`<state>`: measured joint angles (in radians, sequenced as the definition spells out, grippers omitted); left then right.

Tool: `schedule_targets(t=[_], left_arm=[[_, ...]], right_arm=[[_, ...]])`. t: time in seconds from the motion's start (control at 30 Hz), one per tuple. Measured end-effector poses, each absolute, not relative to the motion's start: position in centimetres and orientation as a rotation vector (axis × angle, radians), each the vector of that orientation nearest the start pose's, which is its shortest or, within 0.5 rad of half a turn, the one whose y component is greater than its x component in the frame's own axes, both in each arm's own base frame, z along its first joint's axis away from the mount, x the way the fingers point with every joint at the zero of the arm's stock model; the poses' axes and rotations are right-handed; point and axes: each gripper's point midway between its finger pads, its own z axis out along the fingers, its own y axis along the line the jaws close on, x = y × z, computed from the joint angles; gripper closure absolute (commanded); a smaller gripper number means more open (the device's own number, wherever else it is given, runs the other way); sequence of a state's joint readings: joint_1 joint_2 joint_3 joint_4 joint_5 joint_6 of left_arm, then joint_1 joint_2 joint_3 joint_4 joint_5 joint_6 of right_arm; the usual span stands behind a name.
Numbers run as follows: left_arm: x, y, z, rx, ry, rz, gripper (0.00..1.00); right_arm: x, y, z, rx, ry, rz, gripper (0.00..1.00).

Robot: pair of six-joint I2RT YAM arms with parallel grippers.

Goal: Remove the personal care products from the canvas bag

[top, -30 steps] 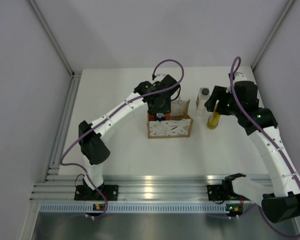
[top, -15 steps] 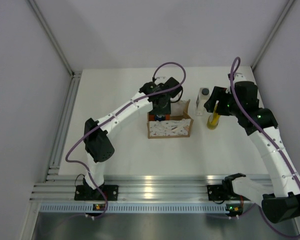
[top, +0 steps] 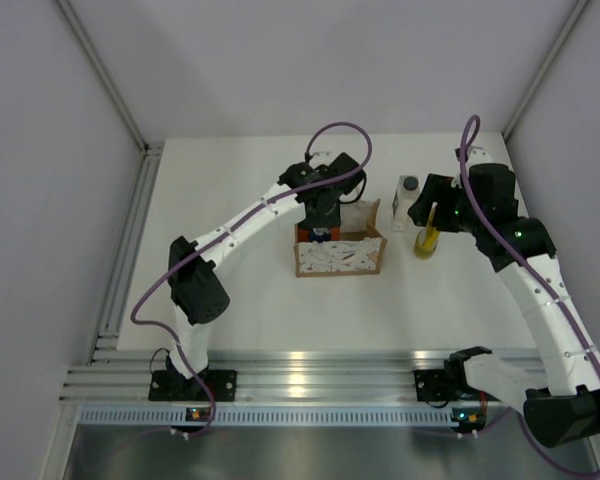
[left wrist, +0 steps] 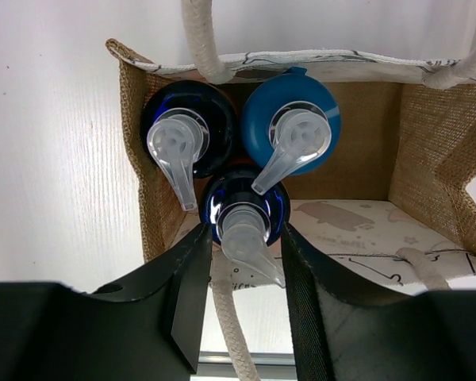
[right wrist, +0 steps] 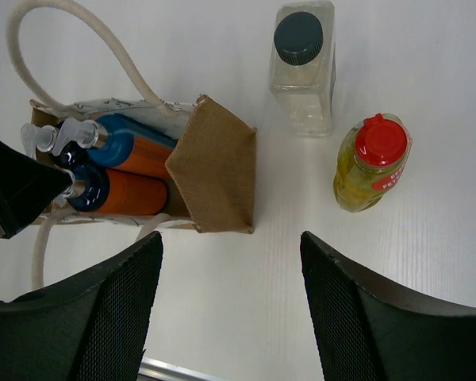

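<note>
The tan canvas bag (left wrist: 159, 214) (top: 338, 256) stands mid-table and holds three orange bottles with blue caps and clear pumps. My left gripper (left wrist: 244, 234) (top: 320, 215) reaches into the bag from above. Its fingers are on both sides of the pump of the nearest bottle (left wrist: 244, 208), still closing and not yet shut on it. The other two bottles (left wrist: 186, 135) (left wrist: 292, 127) stand behind it. My right gripper (right wrist: 230, 238) hangs open over bare table right of the bag, holding nothing. The clear bottle with the dark cap (right wrist: 301, 67) and the yellow bottle with the red cap (right wrist: 373, 163) stand outside the bag.
White rope handles (left wrist: 198, 36) (right wrist: 71, 32) loop over the bag's rim, and one runs between my left fingers. One side panel of the bag (right wrist: 218, 171) leans outward. Grey walls enclose the table, and an aluminium rail (top: 300, 380) runs along its near edge.
My left gripper has moved down onto the bag's left end and its jaws have narrowed around the nearest bottle's pump. The right arm and the two outside bottles have not moved.
</note>
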<state>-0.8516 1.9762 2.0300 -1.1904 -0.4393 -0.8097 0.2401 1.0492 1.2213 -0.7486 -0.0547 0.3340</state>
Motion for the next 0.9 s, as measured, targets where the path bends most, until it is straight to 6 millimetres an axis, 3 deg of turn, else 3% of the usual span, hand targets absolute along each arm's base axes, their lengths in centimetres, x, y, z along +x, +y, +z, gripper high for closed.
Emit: schedule_targets(t=[0.3,0.5,0.63,0.9], left_arm=[[32.9,-30.3,18.3,-0.065,2.548,0.000,0.61],[33.1,-30.3,18.5,-0.071,2.540,-0.002,0.81],[33.1,-30.3,18.5,-0.073,2.538,0.000,1.00],[33.1,-30.3,18.5,-0.067,2.538,-0.001,1.00]], right_arm=[[29.1,9.5,27.3,0.069,2.176,0.390,0.32],[29.1,9.5,27.3,0.069,2.176,0.390,0.32],[29.1,9.5,27.3,0.069,2.176,0.391,0.32],[29.1,9.6,27.3,0.067,2.177,0.398,0.32]])
